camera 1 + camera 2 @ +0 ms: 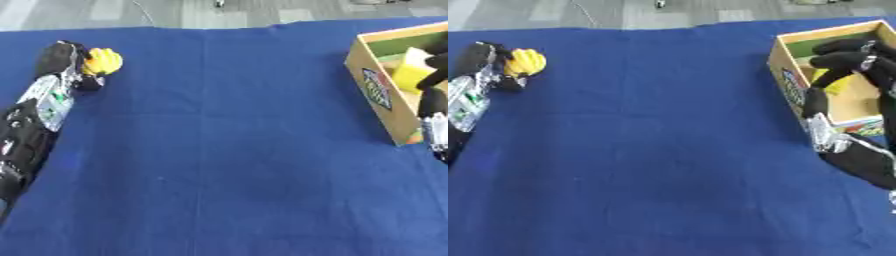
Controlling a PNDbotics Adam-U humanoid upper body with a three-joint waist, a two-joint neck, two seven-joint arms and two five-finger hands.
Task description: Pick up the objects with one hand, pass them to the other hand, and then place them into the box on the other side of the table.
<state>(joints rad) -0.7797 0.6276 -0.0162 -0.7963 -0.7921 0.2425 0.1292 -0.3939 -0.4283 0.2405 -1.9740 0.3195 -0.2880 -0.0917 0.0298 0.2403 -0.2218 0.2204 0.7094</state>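
Left eye view: a blue cloth-covered table (219, 150) before grey flooring (175, 12); at its far left corner the left hand (70, 62) curls round a yellow rounded object (103, 61).

Right eye view: at the right edge, the right hand (855, 60) is open above a yellow block (837, 80) inside the open wooden box (785, 75).

A table covered by a blue cloth (227, 150) is seen. A wooden box (794, 75) is set on it at two o'clock, and a yellow object (103, 61) is found at ten o'clock.

Left hand (74, 62) far left — fingers curled; right hand (852, 59) far right, fingers bent downward.
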